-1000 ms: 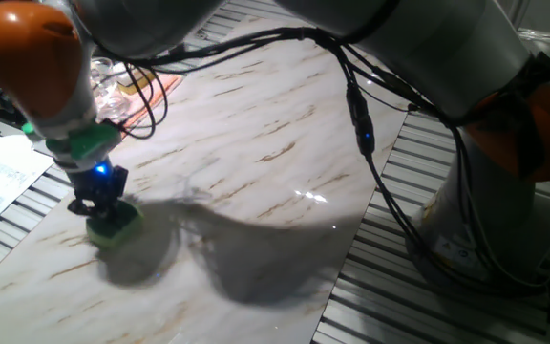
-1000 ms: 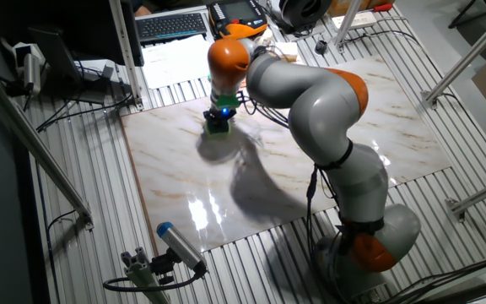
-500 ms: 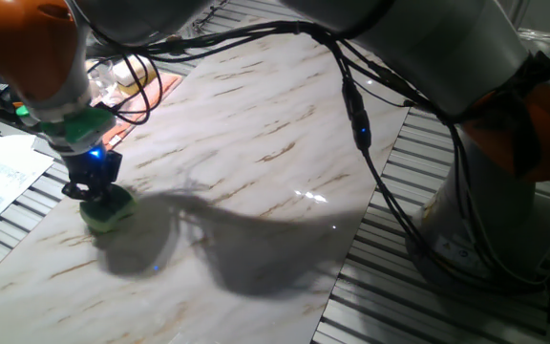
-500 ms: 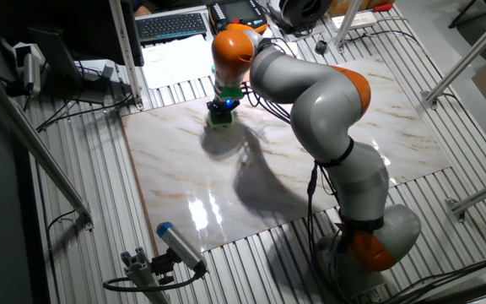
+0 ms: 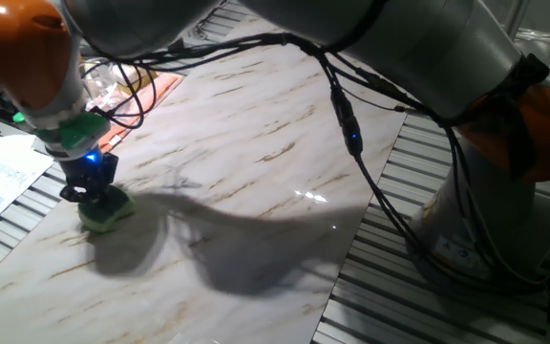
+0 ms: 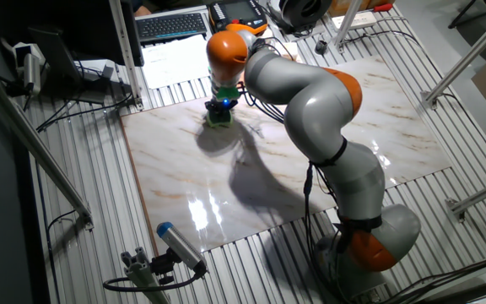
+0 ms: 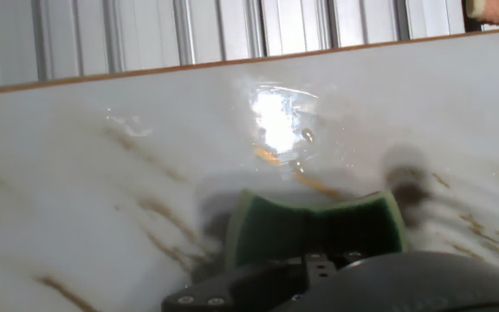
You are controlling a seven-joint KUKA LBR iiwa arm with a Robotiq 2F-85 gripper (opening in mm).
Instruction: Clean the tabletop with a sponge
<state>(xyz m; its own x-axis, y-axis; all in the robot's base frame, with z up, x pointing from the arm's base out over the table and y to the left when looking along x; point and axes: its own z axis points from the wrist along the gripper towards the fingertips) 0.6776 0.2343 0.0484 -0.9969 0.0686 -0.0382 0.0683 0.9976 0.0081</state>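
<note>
You are looking at the gripper (image 5: 92,194) clamping the sponge (image 5: 106,212) from above, its jaws closed on the green block and pressing it flat onto the tabletop (image 5: 256,162). In one fixed view the sponge is sitting at the left of the frame, near the left edge of the marble surface, with a blue light glowing on the gripper body above it. In the other fixed view the gripper (image 6: 218,112) and sponge (image 6: 218,119) are showing in the upper middle of the frame, close to the far edge of the tabletop (image 6: 310,169), just below a sheet of paper (image 6: 174,57) and a keyboard (image 6: 172,25). In the hand view you are seeing the sponge (image 7: 314,227) low in the centre, its wavy upper edge facing the tabletop (image 7: 102,173) edge, with a bright glare on the slab just above it. The grey slatted metal (image 7: 189,30) is running across the top of that frame. The arm (image 6: 310,93) is reaching across the slab and casting a broad shadow (image 5: 246,248) over it. An orange cloth (image 5: 146,91) is lying in the upper left of the first fixed view.
</note>
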